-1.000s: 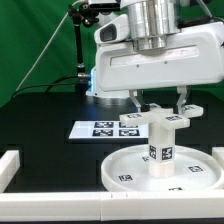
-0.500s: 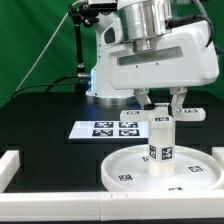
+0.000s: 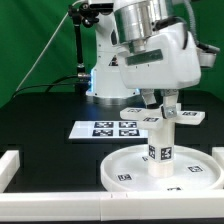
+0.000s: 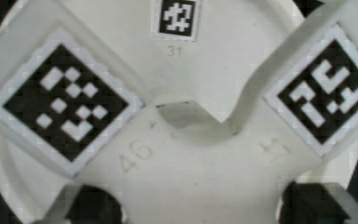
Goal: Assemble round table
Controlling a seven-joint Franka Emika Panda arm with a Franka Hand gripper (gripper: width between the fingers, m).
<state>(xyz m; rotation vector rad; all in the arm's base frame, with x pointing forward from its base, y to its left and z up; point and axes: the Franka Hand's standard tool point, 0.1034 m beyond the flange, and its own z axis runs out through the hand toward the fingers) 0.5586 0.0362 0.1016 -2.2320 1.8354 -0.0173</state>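
The short thick cylinder leg [image 3: 162,150] stands upright at the middle of the large rimmed round disc [image 3: 120,172], which lies flat on the black table. My gripper [image 3: 163,108] comes straight down on the cross-shaped piece and is shut on it, one finger on each side. In the wrist view the cross-shaped piece fills the gap between my dark fingers [image 4: 91,200], its tagged sides facing the camera, with the disc [image 4: 131,25] beyond it. The cross-shaped piece [image 3: 190,116] sits on top of the leg, between my fingers.
The marker board [image 3: 105,129] lies flat on the exterior view's left of the leg, behind the disc. A white raised rail [image 3: 10,165] runs along the table's front left. The arm's base and a black stand rise at the back.
My hand has turned about its vertical axis over the leg: the two fingers, seen spread side by side a second ago, now look somewhat closer together. The leg and disc stay in place.
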